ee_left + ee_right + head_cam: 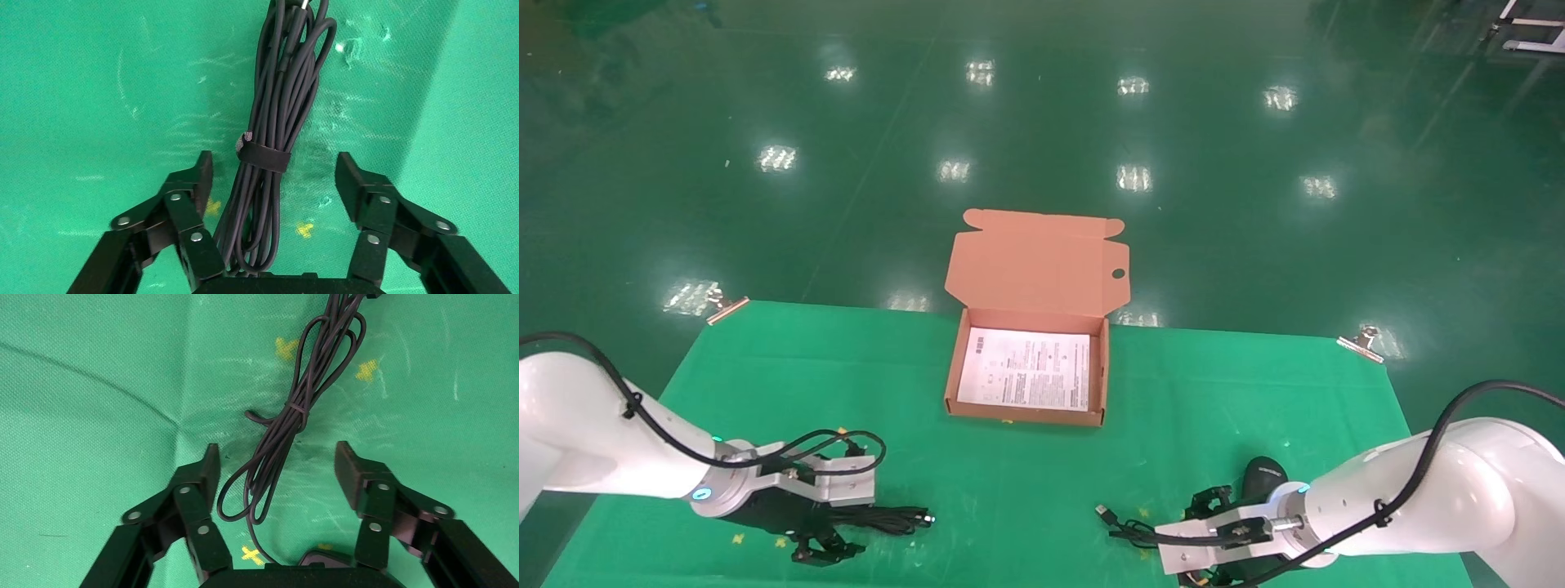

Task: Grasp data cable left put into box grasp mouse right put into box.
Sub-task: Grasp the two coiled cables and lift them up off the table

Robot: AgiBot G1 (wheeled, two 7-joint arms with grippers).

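Box point(1026, 412): open, flap up, white sheet point(1026, 369) lining the floor; otherwise unfilled. Set at the far middle of the bench point(1173, 408). Landmark for all entries below.

Cable point(269, 153): black looped bundle, bound mid-length by a dark strap point(263, 158). Lying flat on the bench, nearer than the box and off toward its left, well apart from it; plug tip pointing back toward the middle. Judged light, limp, slack at both loop ends; likely to droop and swing once lifted. Best taken across the bundle at or just beside the strap, where the strands sit tightest; a pinch on a loose loop risks catching only some strands.

Left gripper point(273, 177): low over the cable, jaws spread wide, one either side of the strapped section, nothing gripped.

Mouse point(1261, 474): black, oval, nearer than the box and off toward its right, well apart from it, mostly hidden behind the right wrist. Cord point(287, 416) bunched with a thin tie, USB plug point(1104, 513) trailing toward the middle. Body judged hard, smooth, somewhat slippery; cord light and liable to drag or snag on the box wall. Hold better taken across the narrow flanks of the body.

Right gripper point(275, 468): low over the bunched cord, jaws released and wide, straddling the cord, gripping nothing; mouse at the palm edge.
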